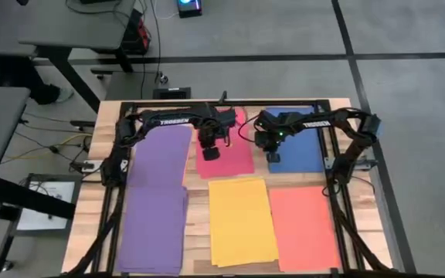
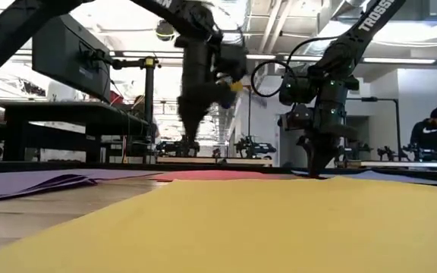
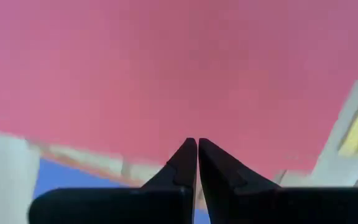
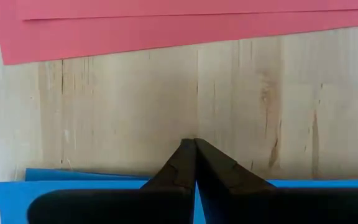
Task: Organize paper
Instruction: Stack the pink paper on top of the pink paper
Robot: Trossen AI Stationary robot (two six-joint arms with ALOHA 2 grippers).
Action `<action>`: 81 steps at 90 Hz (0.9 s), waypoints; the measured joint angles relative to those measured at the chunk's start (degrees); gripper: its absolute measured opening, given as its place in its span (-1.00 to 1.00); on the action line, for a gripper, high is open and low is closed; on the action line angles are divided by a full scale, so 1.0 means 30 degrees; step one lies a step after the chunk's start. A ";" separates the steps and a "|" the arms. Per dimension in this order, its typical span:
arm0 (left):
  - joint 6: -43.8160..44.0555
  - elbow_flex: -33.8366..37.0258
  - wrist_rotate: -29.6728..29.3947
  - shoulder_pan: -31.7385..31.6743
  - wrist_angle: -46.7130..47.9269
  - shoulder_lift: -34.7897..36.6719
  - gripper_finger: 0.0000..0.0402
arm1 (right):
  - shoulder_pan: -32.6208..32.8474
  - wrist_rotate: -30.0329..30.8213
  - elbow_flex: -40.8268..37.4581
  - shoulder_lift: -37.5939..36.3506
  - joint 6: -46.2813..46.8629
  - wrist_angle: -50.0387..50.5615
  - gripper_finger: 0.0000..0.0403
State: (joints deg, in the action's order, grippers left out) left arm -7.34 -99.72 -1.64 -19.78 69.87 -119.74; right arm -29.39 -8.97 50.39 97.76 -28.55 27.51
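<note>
Coloured paper lies in flat stacks on the wooden table: purple [image 1: 157, 201] at the left, red [image 1: 234, 158] at the far middle, blue [image 1: 300, 150] at the far right, yellow [image 1: 242, 220] at the near middle, orange-red [image 1: 304, 228] at the near right. My left gripper [image 1: 211, 143] is shut and hangs above the red paper [image 3: 166, 68]; the low view shows its fingers [image 2: 187, 133] clear of the table. My right gripper [image 1: 273, 157] is shut, pointing down at the blue paper's edge [image 4: 104, 180] that faces the red stack [image 4: 166, 28]. My right gripper comes from above with its shut fingers [image 4: 185, 168] at the blue stack's left edge. In the low view its tips [image 2: 315, 173] reach down to the level of the sheets. I cannot tell whether they rest on the blue paper or on the bare wood beside it.
A strip of bare wood [image 4: 166, 99] separates the blue and red stacks. The dark frame rails [image 1: 338, 193] run along the table's sides. A white printed sheet [image 1: 45, 205] lies on the floor at the left. A person [image 2: 431, 133] sits far behind the table.
</note>
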 joint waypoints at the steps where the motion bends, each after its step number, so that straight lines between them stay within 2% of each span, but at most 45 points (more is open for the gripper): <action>1: -0.0128 0.0276 0.0018 -0.0070 0.0004 0.0079 -1.00 | 0.0000 0.0000 0.0000 0.0000 0.0004 -0.0001 -1.00; 18: -0.1822 0.5455 0.0186 -0.0981 -0.2499 0.2772 -1.00 | 0.0000 -0.0006 0.0000 0.0000 0.0013 -0.0044 -1.00; 30: -0.2653 0.7414 0.0266 -0.1163 -0.4864 0.3764 -1.00 | 0.0004 -0.0019 -0.0002 0.0000 0.0013 -0.0145 -1.00; 50: -0.4009 0.8051 0.0310 -0.0857 -0.5736 0.2444 -1.00 | 0.0316 0.0053 -0.0015 0.0000 -0.0069 -0.0372 -1.00; 81: -0.4686 0.8058 0.0454 -0.0798 -0.6917 0.2410 -1.00 | 0.1069 0.0342 -0.0036 0.0033 0.0650 -0.1162 -1.00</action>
State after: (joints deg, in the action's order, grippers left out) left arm -21.39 -75.55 -0.28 -22.18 49.12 -112.51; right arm -26.18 -7.94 50.28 97.85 -26.60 24.02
